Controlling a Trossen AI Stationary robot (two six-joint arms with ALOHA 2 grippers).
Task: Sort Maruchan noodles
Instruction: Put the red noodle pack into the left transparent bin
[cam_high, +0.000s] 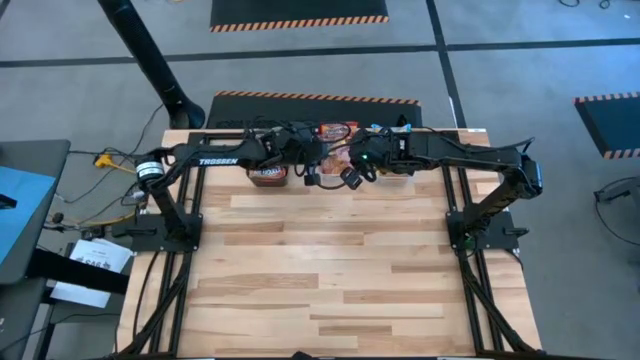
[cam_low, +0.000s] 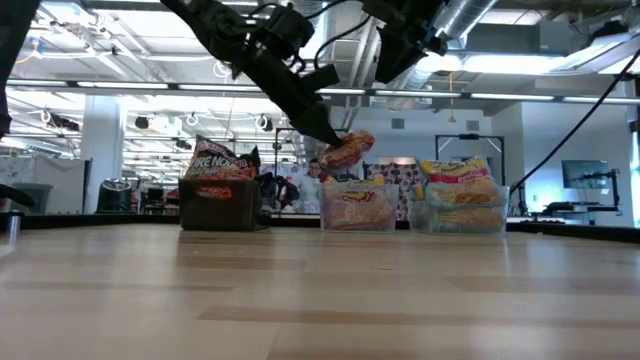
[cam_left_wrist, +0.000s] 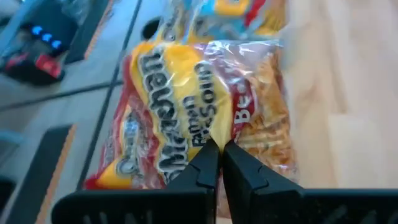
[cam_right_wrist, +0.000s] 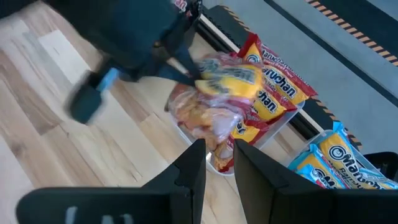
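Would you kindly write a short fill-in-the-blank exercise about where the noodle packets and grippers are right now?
1. The left gripper is shut on a red-and-yellow packet held above the ____ of the three bins.
2. The black bin holds the ____ packets.
3. The blue-and-yellow packets sit in a clear bin on the low view's ____ side.
4. The right gripper holds ____.

Missing words: middle; dark; right; nothing

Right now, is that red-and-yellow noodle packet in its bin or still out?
Out: the left claw, shut, holds the red-and-yellow packet in the air above the middle clear bin.

Robotics lab: hazard-taped floor mats (cam_high: 300, 12), exposed ceiling ducts (cam_low: 470, 15)
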